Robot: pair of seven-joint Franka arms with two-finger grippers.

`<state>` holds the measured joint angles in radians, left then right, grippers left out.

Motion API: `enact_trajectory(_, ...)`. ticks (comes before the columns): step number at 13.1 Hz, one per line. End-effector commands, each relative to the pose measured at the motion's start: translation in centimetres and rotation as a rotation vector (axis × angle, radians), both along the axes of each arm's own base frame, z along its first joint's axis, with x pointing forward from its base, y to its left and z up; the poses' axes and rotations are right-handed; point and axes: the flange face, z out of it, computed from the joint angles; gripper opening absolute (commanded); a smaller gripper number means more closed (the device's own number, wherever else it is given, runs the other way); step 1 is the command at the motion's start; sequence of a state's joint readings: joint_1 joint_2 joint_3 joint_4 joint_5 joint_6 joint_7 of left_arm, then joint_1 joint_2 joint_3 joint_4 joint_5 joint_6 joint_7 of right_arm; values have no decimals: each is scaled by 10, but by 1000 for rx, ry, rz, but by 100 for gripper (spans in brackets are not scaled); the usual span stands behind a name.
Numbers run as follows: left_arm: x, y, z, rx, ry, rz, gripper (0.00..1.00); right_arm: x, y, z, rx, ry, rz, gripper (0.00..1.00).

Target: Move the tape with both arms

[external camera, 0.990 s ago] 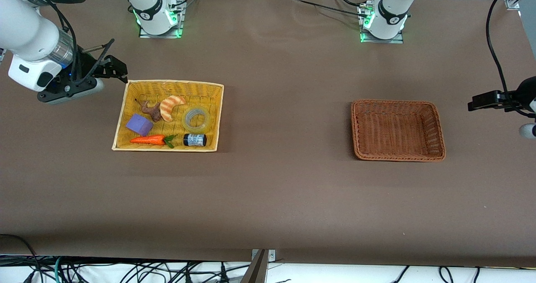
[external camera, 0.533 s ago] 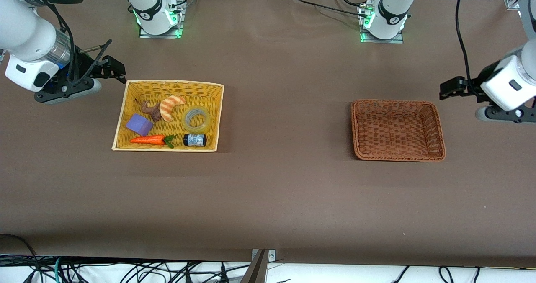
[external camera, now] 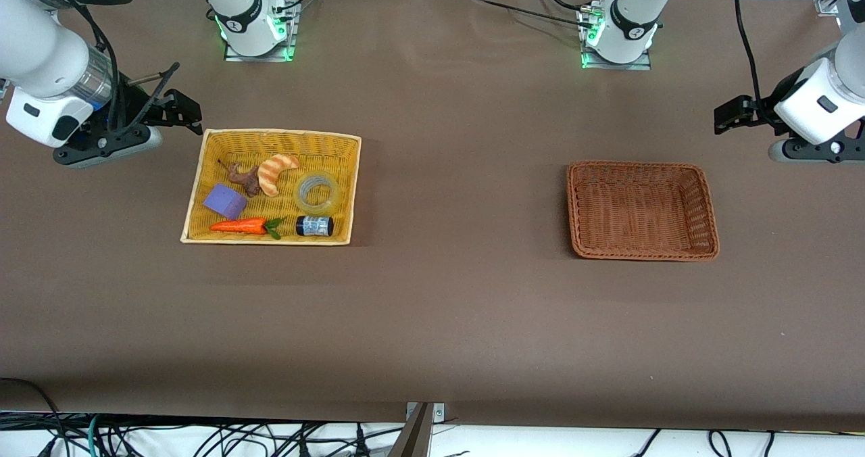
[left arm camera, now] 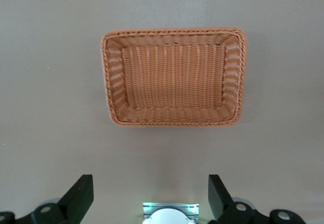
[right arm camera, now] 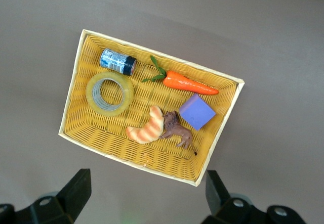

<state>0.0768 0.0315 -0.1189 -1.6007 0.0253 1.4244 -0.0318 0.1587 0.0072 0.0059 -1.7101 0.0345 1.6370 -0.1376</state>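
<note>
We see the tape [external camera: 317, 193] lying flat in a yellow wicker basket [external camera: 196, 193] toward the right arm's end of the table, beside a striped croissant [external camera: 275, 172] and just above a small dark jar [external camera: 315, 226]. A toy carrot [external camera: 240, 226] and a purple block [external camera: 226, 201] share the basket. The right gripper [external camera: 181, 113] hangs over the table by the basket's corner, fingers spread, empty. The left gripper [external camera: 730, 115] hovers near a brown basket [external camera: 706, 200], also spread wide and empty.

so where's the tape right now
The tape lies flat in the yellow basket toward the right arm's end of the table, beside the croissant, the small jar nearer the front camera.
</note>
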Motion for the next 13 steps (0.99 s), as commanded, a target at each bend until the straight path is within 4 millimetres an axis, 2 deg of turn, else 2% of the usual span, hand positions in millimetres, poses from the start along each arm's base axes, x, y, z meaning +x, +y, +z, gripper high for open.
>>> enact_trajectory(1,-19,10,-4,-50,-30,21,100,-4,-4,7,15,6,11,100)
enact_trajectory(3,-24,3,-6,-48,-33,9,100,-4,-4,6,15,7,11,100)
enact_trajectory(13,-15,6,-7,-53,-27,20,100,-4,-6,5,15,10,6,100)
